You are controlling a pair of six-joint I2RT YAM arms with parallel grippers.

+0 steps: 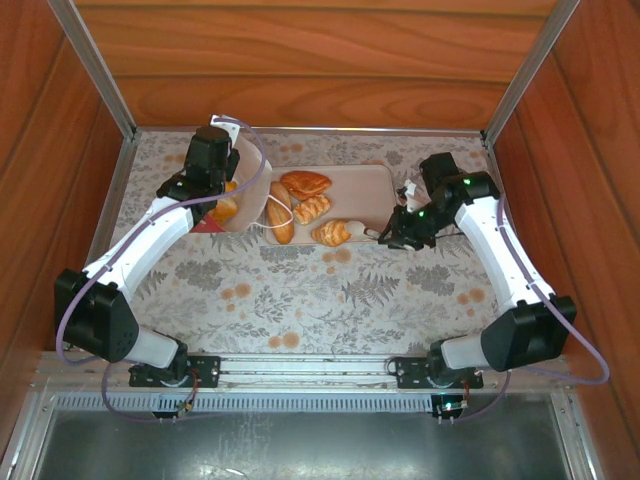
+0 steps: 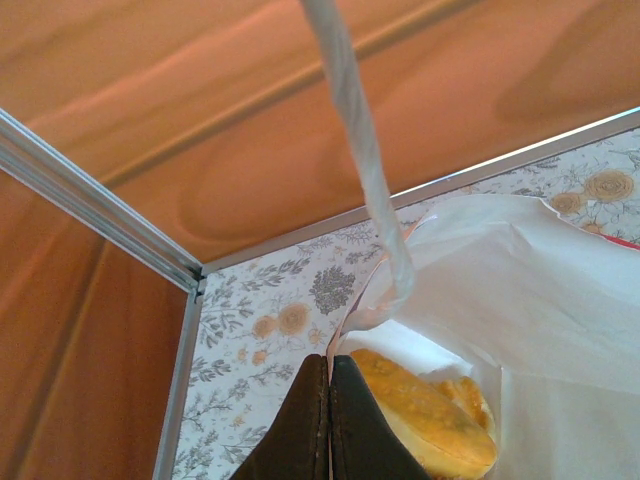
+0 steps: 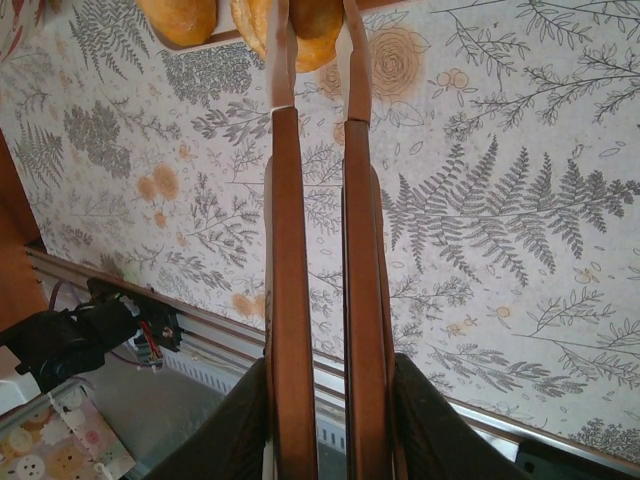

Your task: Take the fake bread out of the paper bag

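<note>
Pink tray [image 1: 372, 184]: lies between the two grippers, carries four pieces of fake bread [image 1: 310, 208]. Paper bag [image 2: 520, 290]: pinched at its rim by the left gripper [image 2: 330, 368], fingers pressed together; holds one more pastry [image 2: 430, 415] just right of those fingertips. Right gripper [image 1: 380, 236]: fingers [image 3: 285, 250] narrowly apart, croissant [image 1: 333, 232] at the tips by the tray's edge; hard to tell whether gripped or merely touched.
</note>
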